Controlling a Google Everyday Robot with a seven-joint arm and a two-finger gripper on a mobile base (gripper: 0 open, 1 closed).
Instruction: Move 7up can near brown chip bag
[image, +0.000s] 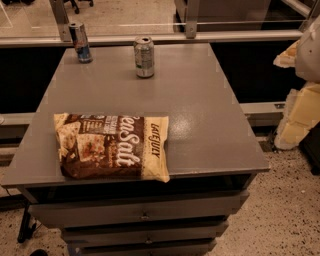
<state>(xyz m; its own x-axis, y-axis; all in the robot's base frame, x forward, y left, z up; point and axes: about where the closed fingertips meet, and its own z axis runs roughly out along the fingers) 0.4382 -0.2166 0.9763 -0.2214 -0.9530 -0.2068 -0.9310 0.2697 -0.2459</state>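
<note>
The 7up can (144, 56) stands upright at the back middle of the grey table (200, 115), silvery-green with a silver top. The brown chip bag (112, 146) lies flat at the front left of the table, with white "Sea Salt" lettering and cream ends. The can is well behind the bag, about a bag's length away. My gripper (289, 56) shows only partly at the right edge of the view, off the table's right side and far from the can, holding nothing that I can see.
A slimmer, taller silver can with blue and red marks (80, 42) stands at the back left corner. Behind the table runs a metal rail with glass (150, 37). Drawers (145, 212) sit under the tabletop. Speckled floor lies to the right.
</note>
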